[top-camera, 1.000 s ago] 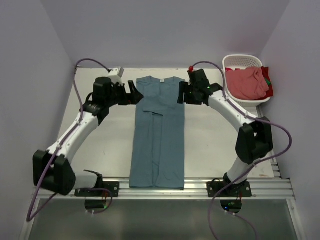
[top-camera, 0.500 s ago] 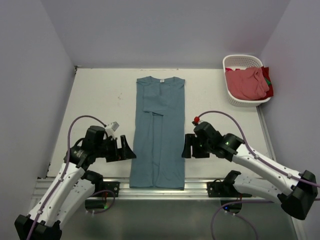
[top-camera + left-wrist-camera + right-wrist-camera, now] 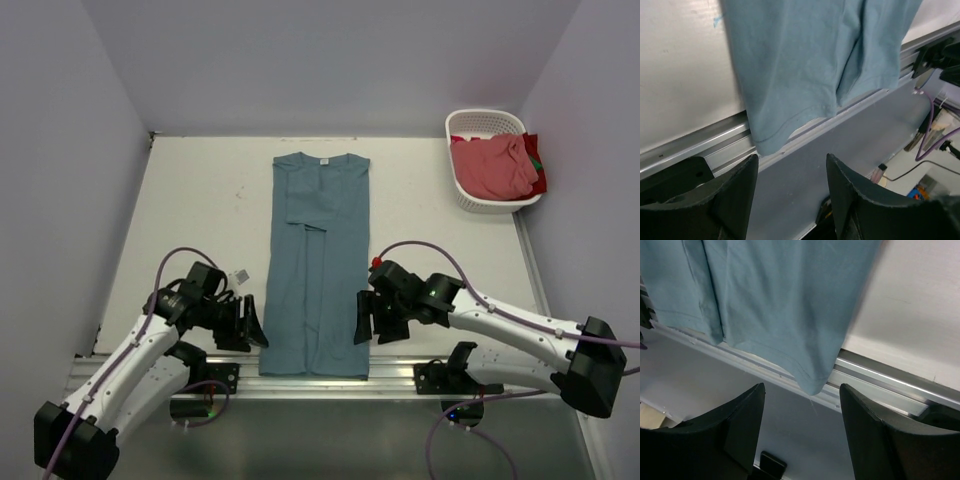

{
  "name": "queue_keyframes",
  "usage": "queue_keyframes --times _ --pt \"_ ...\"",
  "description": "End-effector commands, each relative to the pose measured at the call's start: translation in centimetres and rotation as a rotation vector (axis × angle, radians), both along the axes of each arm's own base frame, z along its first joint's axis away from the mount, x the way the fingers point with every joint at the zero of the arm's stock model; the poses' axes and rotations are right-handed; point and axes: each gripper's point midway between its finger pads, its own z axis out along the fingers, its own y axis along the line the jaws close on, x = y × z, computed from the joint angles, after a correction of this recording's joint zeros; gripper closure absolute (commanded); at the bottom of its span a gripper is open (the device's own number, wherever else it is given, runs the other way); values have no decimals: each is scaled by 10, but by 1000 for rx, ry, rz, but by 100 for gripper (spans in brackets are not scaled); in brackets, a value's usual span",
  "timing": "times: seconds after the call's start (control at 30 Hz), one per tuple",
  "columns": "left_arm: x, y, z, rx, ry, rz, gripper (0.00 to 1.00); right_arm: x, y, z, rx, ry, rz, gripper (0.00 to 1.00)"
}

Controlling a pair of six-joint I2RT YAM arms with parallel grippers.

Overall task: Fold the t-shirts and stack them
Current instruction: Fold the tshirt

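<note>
Teal t-shirt (image 3: 318,270) | white neck label (image 3: 323,160) | writing too small to read

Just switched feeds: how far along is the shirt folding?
Done: teal shirt lies with sides folded in. In hand: left gripper and right gripper hang open at its near hem corners, holding nothing. Left: crosswise folds, then the pink shirt in the basket.

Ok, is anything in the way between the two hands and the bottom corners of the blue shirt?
Nothing visible is in the way. The left hand and right hand are open, each facing a hem corner of the blue shirt, whose hem lies over the metal rail.
</note>
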Motion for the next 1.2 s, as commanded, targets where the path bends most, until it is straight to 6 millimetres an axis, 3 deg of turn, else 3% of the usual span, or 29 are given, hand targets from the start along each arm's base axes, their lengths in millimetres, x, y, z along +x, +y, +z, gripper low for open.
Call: queue_keyframes --times 0.0,0.23,0.5,0.77,1.17 --pt "-15 -7 -12 -30 75 -36 38 -4 19 9 59 32 21 34" --pt "-33 -17 -35 66 151 -179 32 -9 23 -5 46 61 43 34" --pt "-33 -12 -61 188 163 -241 34 -15 17 -22 19 103 21 36" --pt "-24 -15 -67 218 136 -246 36 -35 -2 -44 -79 192 6 42" --pt "-14 -23 -72 218 105 -236 39 -58 4 -68 -83 254 27 53"
